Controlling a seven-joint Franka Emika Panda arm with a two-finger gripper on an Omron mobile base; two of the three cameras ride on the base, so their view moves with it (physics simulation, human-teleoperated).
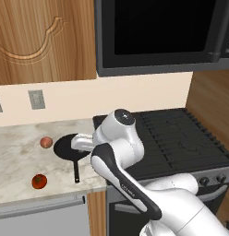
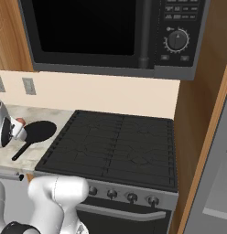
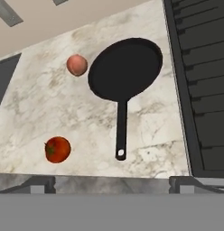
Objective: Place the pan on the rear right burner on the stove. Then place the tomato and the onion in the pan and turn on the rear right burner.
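Open and empty, my end effector [image 3: 112,184] hangs above the desk, its two finger tips standing wide apart at the bottom of the hand view, with the pan's handle running toward the gap between them. Working down in size: the stove [image 1: 181,138] sits to the right of the desk, its black grates bare, and its rear right burner [image 2: 147,128] carries nothing. I see the marbled desk [image 3: 86,113] left of the stove holding all three loose items. The pan [image 3: 126,67] lies flat on it, just beside the stove's left edge, its thin handle pointing toward the desk's front edge. I find the onion [image 3: 77,65] close by the pan's left rim, though I cannot tell whether the two touch. My hand view puts the tomato [image 3: 57,149] well apart from both, nearer the desk's front edge, left of the handle's end.
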